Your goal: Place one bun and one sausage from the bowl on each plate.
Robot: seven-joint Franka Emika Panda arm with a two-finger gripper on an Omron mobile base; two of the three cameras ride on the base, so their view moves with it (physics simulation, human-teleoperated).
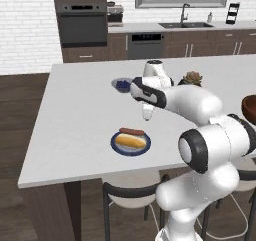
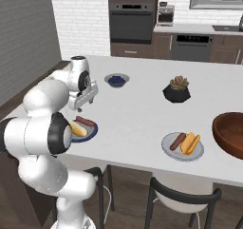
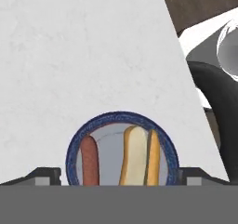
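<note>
Two cameras ride behind the arm. The left one looks forward and down over the white island counter from the near edge, taking in the blue-rimmed plate close by, the small berry bowl farther on and the back wall with oven and sink beyond. The right one stands more toward the counter's right end and looks across it on a slant, sharing that same blue-rimmed plate, the berry bowl and the plant pot, and adding the grey plate and dark bowl. The hand camera looks steeply down from close above the blue-rimmed plate, with the counter edge slanting at right.
</note>
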